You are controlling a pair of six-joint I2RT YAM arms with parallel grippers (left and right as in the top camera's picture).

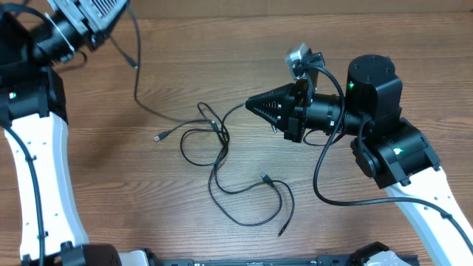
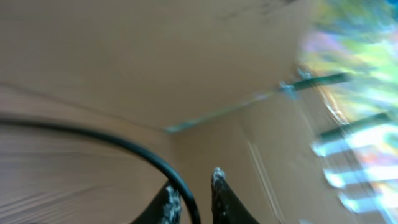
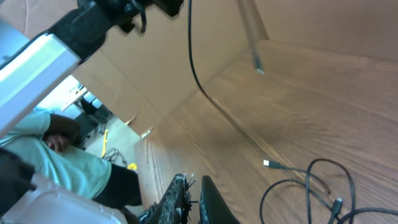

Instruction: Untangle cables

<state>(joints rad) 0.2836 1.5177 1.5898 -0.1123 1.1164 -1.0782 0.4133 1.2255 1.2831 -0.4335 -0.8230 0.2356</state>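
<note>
Left pincer [image 2: 193, 183] is up high at the far left corner, part open and empty, with one black cable [image 2: 124, 144] that passes in front of its fingers. Right pincer [image 1: 251, 106] is pressed together to a point, well above the wood, with a strand running right up to its tip; pinched or not, can't tell. The cables [image 1: 219, 151] lie in loose loops mid-table, just left of that tip, plug ends splayed outward.

left arm [image 1: 33, 148] is reaching to the far corner, left gripper [image 2: 191, 191] part open and empty; right arm [image 1: 399, 155] is lying level, right gripper [image 1: 251, 105] pressing shut, pointing left.
</note>
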